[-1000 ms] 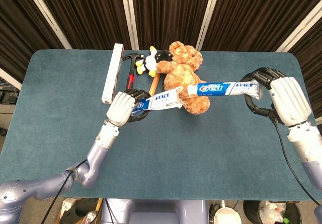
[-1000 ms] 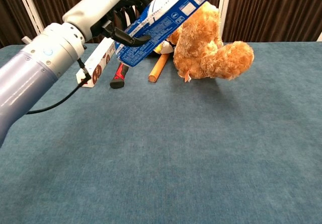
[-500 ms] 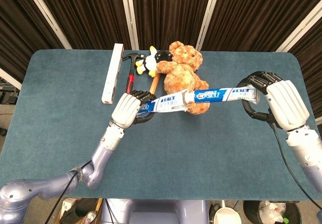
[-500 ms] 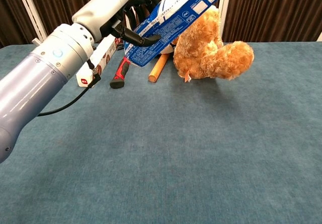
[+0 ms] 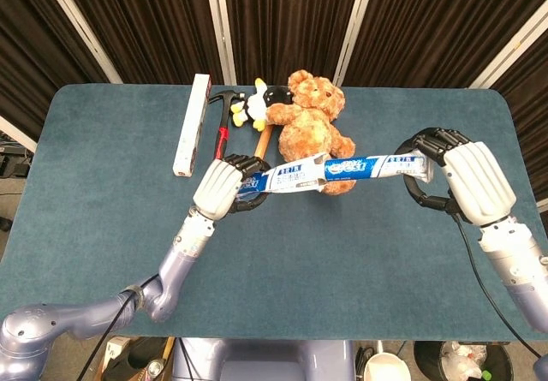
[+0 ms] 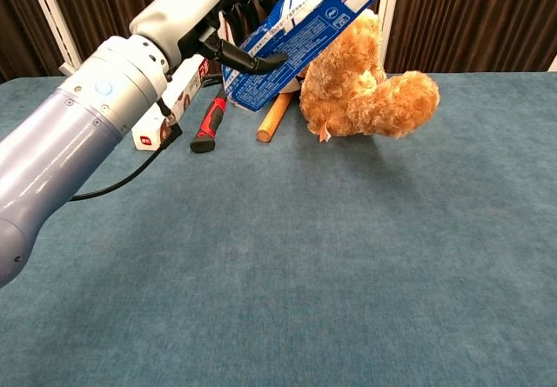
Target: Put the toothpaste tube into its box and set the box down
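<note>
The box (image 5: pixel 287 176) is gripped by the left hand (image 5: pixel 219 187) and the toothpaste tube (image 5: pixel 377 165) by the right hand (image 5: pixel 467 180), both held above the worktop (image 5: pixel 103 210). Their long axes are seen nearly in line, with the tube's near end at or inside the box's open mouth.
</note>
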Controlling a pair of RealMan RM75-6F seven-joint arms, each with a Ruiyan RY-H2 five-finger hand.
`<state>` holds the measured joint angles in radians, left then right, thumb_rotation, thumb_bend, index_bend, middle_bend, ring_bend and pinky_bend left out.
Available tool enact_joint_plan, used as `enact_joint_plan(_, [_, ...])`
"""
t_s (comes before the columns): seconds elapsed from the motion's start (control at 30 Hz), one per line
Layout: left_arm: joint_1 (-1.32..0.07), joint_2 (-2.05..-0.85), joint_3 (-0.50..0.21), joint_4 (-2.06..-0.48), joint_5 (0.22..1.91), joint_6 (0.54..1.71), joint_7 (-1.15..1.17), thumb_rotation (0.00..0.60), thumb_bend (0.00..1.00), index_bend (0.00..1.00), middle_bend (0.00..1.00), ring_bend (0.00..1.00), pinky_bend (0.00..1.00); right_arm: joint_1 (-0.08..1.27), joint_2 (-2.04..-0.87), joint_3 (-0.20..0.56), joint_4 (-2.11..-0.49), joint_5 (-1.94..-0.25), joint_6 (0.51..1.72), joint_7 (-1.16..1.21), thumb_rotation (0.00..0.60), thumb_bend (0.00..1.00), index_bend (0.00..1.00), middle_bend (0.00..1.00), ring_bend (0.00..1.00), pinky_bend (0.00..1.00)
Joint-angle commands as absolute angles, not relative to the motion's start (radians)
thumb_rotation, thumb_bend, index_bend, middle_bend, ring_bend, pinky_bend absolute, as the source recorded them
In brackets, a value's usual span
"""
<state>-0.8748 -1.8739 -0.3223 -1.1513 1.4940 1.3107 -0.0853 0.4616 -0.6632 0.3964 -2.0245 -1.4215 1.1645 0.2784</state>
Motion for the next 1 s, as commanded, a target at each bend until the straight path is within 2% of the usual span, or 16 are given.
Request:
enact_joint_plan(0.03, [-0.880,-1.875,-0.326,-1.156,1.493,1.309,-0.081,0.600,0.42,0.47,0.54,0.49,0.52,0.464,-0.665,0.393,-2.026,-1.425,1.165,0.276,0.600,0.51,0.87,0.45,0.30,0.32])
enact_joint_plan(0.6, [-0.946,-1.861,-0.358,-1.228,1.471,1.243,0.033,0.600,0.42,0.47,0.53,0.48,0.52,0.480,-0.688,0.370,-2.024,-1.432,1.164,0.257,0.600,0.51,0.87,0.45,0.30,0.32])
enact_joint_plan(1.0, [-0.994,-1.916,-0.406,-1.274,1.421,1.230,0.116,0.600,0.42,0.47,0.53,0.48,0.52,0.486,-0.696,0.354,-2.029,-1.446,1.164,0.248,0.600,0.51,0.87,0.45,0.30,0.32])
